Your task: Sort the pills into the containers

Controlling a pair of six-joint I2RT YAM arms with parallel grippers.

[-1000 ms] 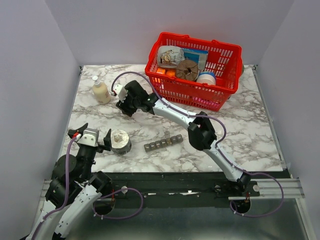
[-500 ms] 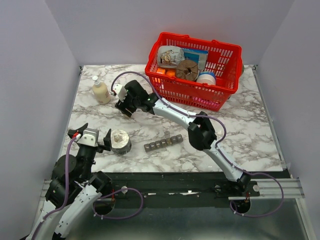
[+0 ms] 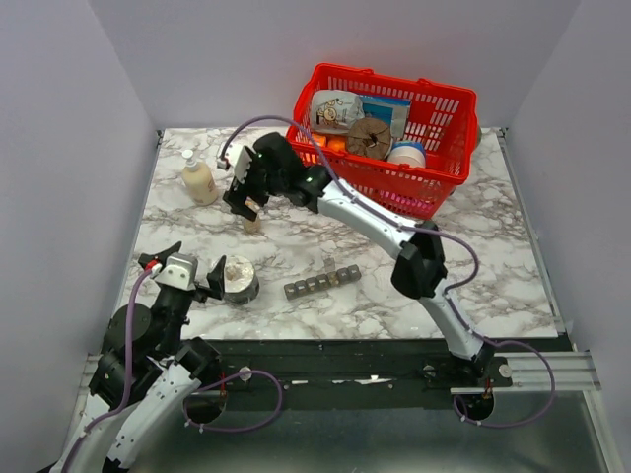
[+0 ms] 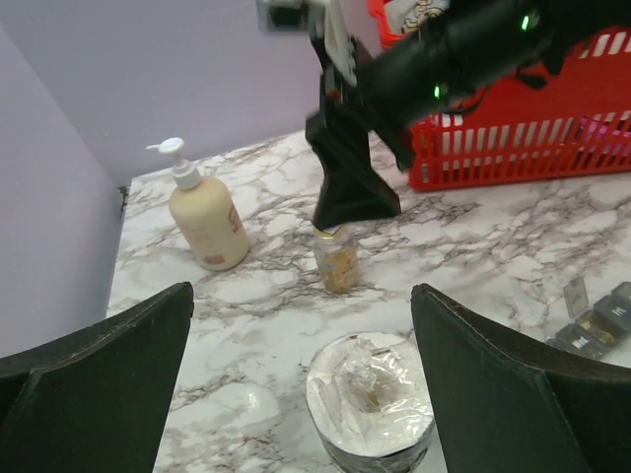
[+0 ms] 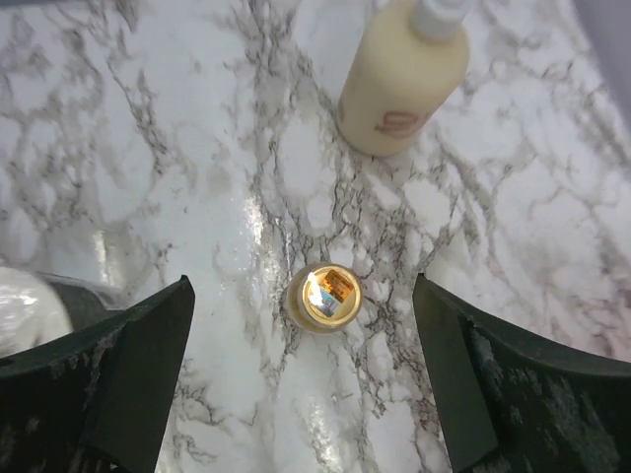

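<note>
Right claw [image 3: 246,202]: jaws spread wide, pointing forward and partly down, nothing held. Directly beneath it, centred between the two fingers [image 5: 128,384] and clear of both, stands the small clear bottle [image 5: 323,298] with the pills [image 4: 340,276], a tan mass in its lower part. The bottle is upright: its long axis is vertical and its mouth faces up into the claw.

Just beyond the claw, on its far left, stands a cream pump bottle [image 5: 399,84]. Behind the claw's wrist, to the right, a red mesh basket [image 3: 394,138] holds assorted goods.

Toward the arm bases and to the right of the claw lies the dark grey pill organiser [image 3: 322,282]. Its long axis runs across the table, the right end tilted slightly away.

Left claw [image 3: 189,262]: jaws likewise spread, empty. Just in front of it sits a round tape-wrapped container [image 4: 370,394] with crumpled film on top.

Surface: white marble-patterned table [image 3: 493,256], enclosed by plain pale lilac walls.
</note>
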